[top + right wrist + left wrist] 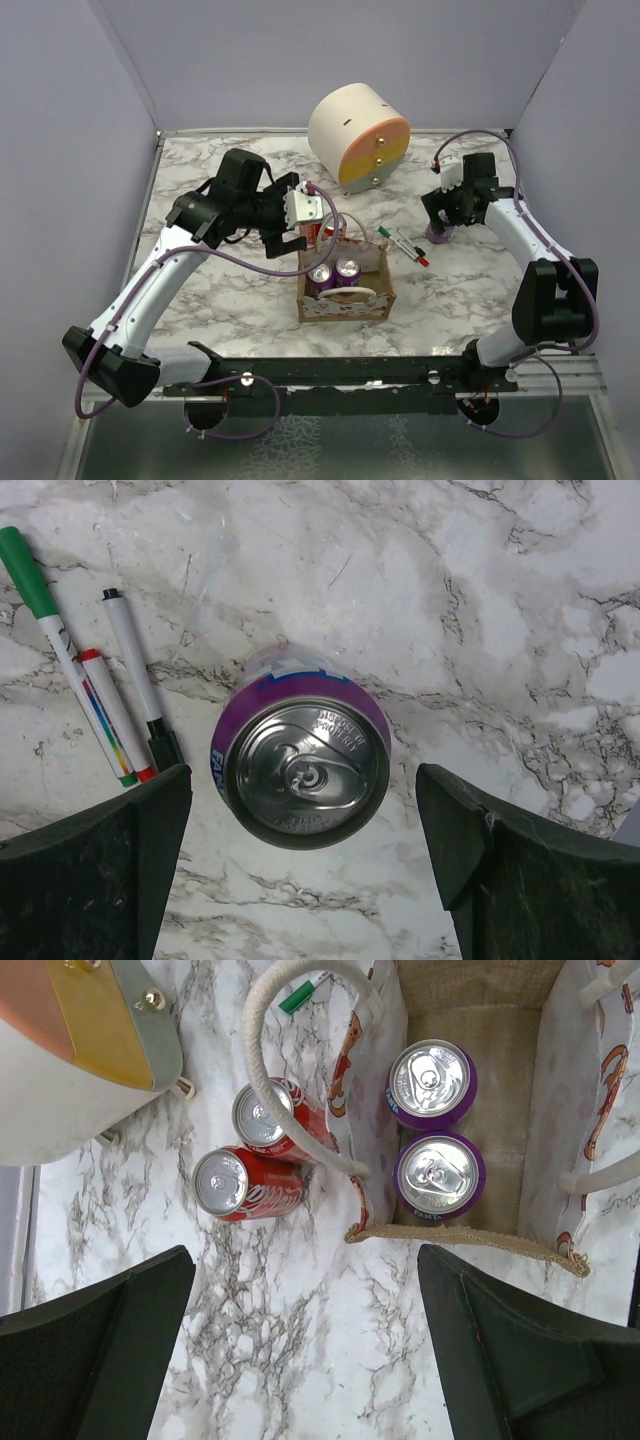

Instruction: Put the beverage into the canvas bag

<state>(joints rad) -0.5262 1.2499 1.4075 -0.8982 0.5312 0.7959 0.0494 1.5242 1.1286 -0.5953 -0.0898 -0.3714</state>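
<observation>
Right pincer [303, 810] hangs wide open and empty above a lone purple can [300, 750] standing on the marble tabletop [480, 600], right of frame. Canvas bag [345, 305], centre, holds two purple cans [432, 1082]. Left pincer [305, 1270], equally open, apparently hovers near two red cans [245, 1185] beside it.

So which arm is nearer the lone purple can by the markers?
Right arm: its jaws sit open above that purple can. Left arm is over the red cans by the canvas bag.

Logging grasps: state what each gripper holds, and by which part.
Nothing is held. The left gripper is open above two red cans; the right gripper is open over the upright purple can, clear of it.
</observation>
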